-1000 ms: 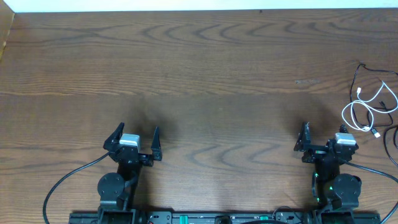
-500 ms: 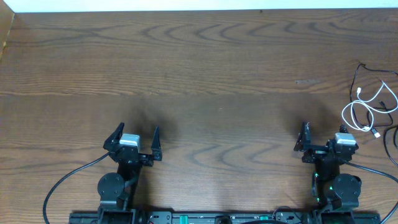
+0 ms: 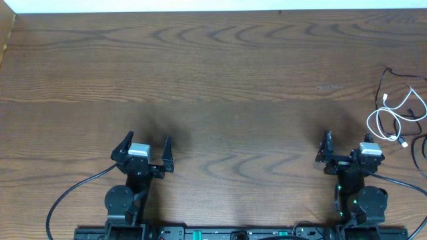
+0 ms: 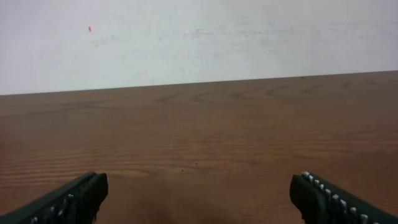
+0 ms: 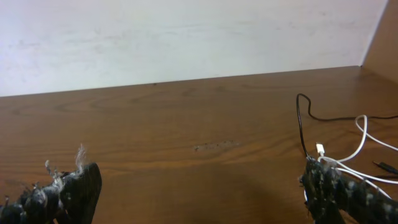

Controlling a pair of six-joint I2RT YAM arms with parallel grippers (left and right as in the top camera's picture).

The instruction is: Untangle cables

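The two cables lie tangled in a loose heap at the table's right edge. The white cable forms small loops, and the thin black cable arcs above and around it. In the right wrist view the black cable rises in a thin arc beside the white cable, just past the right fingertip. My right gripper stands open, left of the heap and not touching it. My left gripper is open over bare wood, far from the cables.
The wooden table stretches wide ahead of both grippers to a white wall at the back. A wooden side panel stands at the right rear corner. Thick black arm cables trail near both bases.
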